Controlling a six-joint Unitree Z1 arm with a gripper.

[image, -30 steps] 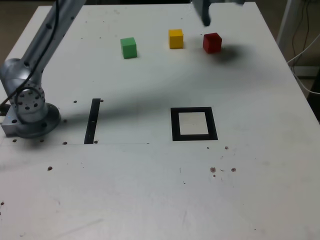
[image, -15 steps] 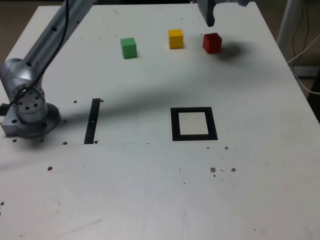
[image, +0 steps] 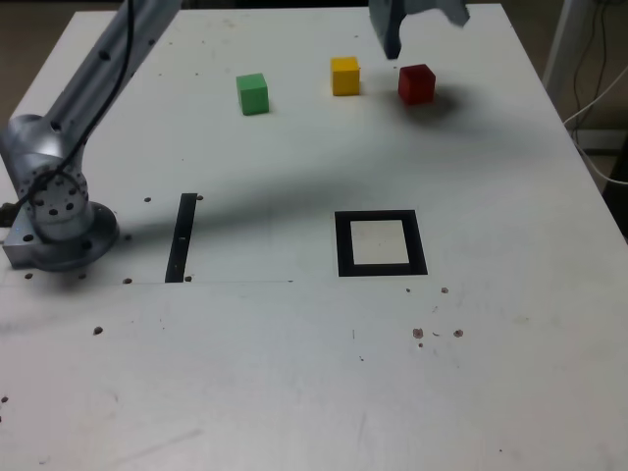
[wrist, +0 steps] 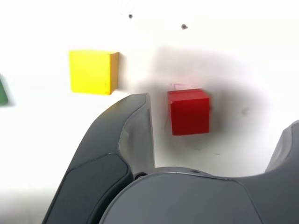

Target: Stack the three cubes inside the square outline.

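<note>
The claw (wrist: 217, 130) hangs with jaws wide apart over the red cube (image: 416, 83) – holding nothing – while the yellow cube (image: 344, 76) and green cube (image: 252, 93) sit at its nine o'clock on the tabletop (image: 294, 383), the square outline (image: 380, 243) at six.

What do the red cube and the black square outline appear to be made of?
The red cube looks like painted wood or hard plastic: sharp edges, flat matte faces, no reflections; which one is unclear. The square outline looks like black tape or a printed sheet lying flat on the table: no raised edge shows, and its centre is pale.
</note>
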